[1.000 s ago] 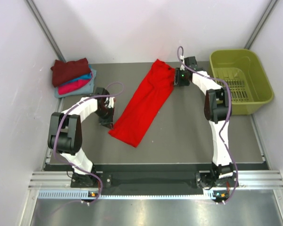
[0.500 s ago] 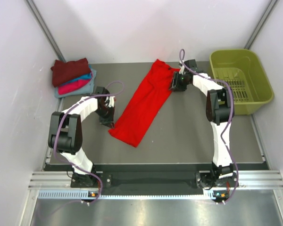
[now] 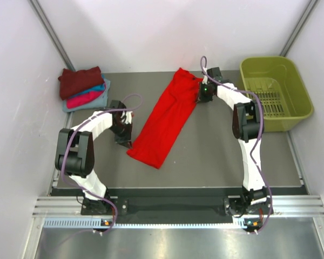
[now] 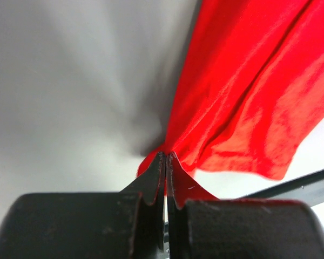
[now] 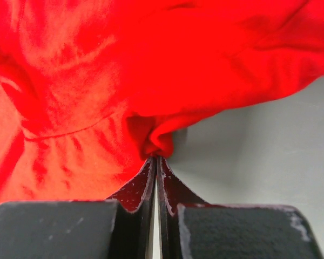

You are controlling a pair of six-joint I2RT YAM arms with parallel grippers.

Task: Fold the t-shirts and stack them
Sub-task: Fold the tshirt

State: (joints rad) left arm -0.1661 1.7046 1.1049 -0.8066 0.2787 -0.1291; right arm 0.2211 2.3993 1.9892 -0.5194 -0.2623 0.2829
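Two parts of the red shirt (image 3: 164,116) on the surface (image 3: 216,156) were clamped: near corner by left pincer (image 4: 166,155), far edge by right pincer (image 5: 156,157).

left arm (image 3: 92,121) folded at elbow, left gripper (image 4: 166,156) clamped on red t-shirt (image 3: 164,121), right arm (image 3: 248,124) stretched far forward, right gripper (image 5: 155,157) clamped on same shirt

table (image 3: 216,156) – dark grey, matte | red t-shirt (image 3: 164,121) – long narrow strip lying diagonally across the middle | stack of folded t-shirts (image 3: 83,89) at far-left corner, maroon on top | olive-green basket (image 3: 274,123) at far-right corner
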